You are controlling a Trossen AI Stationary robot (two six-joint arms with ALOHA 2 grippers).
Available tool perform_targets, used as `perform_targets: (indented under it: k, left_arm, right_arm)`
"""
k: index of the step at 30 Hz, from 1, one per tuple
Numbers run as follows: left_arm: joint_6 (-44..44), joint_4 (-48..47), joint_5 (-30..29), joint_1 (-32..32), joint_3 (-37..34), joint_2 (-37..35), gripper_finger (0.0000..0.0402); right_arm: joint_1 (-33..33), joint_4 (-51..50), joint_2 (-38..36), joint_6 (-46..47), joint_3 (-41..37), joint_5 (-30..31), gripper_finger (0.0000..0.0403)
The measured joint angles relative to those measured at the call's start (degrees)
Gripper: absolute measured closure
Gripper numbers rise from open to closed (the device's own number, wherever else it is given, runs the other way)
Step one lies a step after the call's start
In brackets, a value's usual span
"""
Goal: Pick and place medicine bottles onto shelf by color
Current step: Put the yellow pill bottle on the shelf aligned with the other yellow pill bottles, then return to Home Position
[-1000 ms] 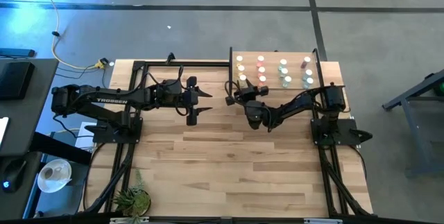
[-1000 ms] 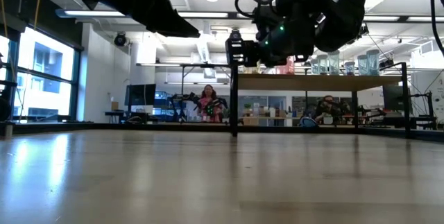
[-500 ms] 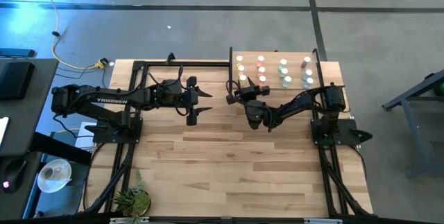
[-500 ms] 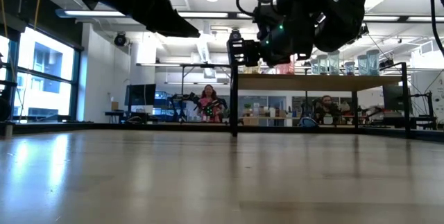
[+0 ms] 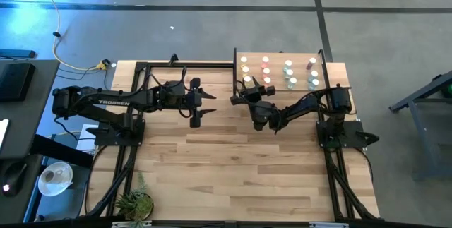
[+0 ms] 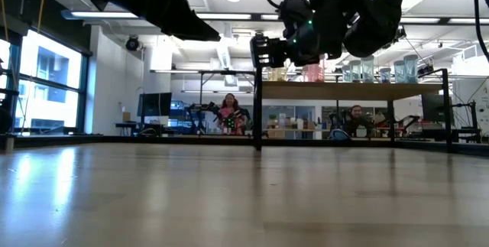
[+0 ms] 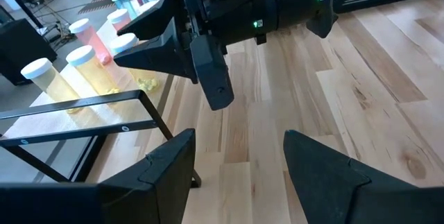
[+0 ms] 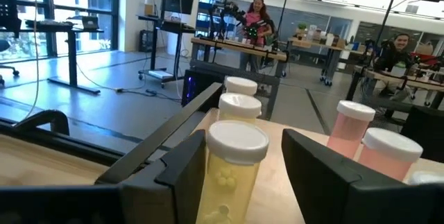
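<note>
Left gripper (image 5: 209, 104) open, idle mid-table, well left of shelf (image 5: 300, 90) | right gripper (image 5: 236, 91) open, at shelf's left edge, nearest yellow bottle (image 8: 234, 168) upright between its fingers, apparently ungripped | right arm nearer.

The right gripper (image 5: 238, 98) is hovering at the shelf (image 5: 279, 57) edge beside 3 yellow bottles (image 5: 245, 70); the left gripper (image 5: 205, 105) is waiting apart.

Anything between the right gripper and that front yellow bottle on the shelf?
Nothing visible. In the right wrist view the white-capped yellow medicine bottle stands on the pale plywood shelf directly ahead of the open right gripper, with no object between. The pink bottles stand off to the side.
</note>
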Motion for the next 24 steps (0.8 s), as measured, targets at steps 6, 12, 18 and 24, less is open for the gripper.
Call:
perform_targets:
  k: [6, 12, 18, 24]
  left_arm:
    - [0.00, 0.02, 0.00, 0.00, 0.00, 0.00, 0.0193]
    - [0.00, 0.02, 0.00, 0.00, 0.00, 0.00, 0.0193]
    - [0.00, 0.02, 0.00, 0.00, 0.00, 0.00, 0.0193]
    - [-0.13, 0.02, 0.00, 0.00, 0.01, 0.00, 0.0193]
  right_arm:
    - [-0.03, 1.75, 0.00, -1.21, 0.00, -2.61, 0.0221]
    - [-0.11, 5.58, 0.00, -5.00, 0.02, -2.65, 0.0221]
    - [-0.11, 9.18, -0.01, -8.43, 0.01, -3.09, 0.0221]
    - [0.11, 9.47, -1.45, -8.52, 0.02, -5.21, 0.0221]
